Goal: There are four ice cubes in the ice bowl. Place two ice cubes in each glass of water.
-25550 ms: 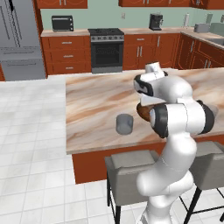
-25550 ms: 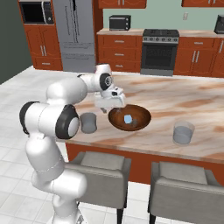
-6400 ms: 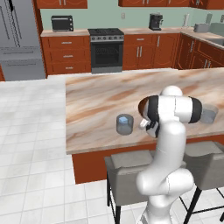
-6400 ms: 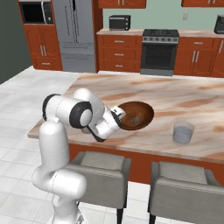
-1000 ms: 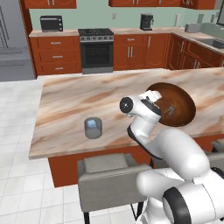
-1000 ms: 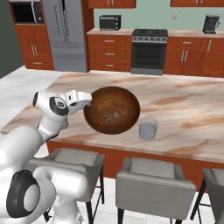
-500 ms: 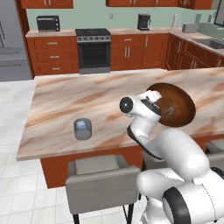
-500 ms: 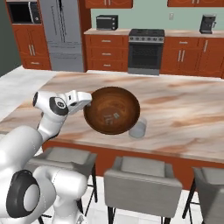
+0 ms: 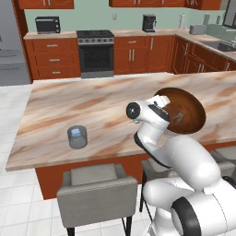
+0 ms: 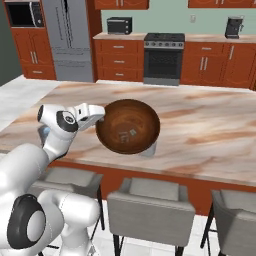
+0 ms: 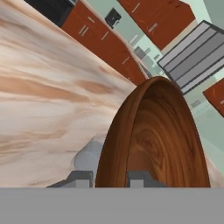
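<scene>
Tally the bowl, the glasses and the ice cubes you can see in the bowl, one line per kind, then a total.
bowl: 1
glasses: 2
ice cubes, seen in the bowl: 2
Total: 5

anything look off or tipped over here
Yes. The round dark brown bowl is lifted off the marble counter and tipped steeply, the gripper clamped on its rim, with pale ice cubes inside. A grey tumbler stands upright, apart.
</scene>
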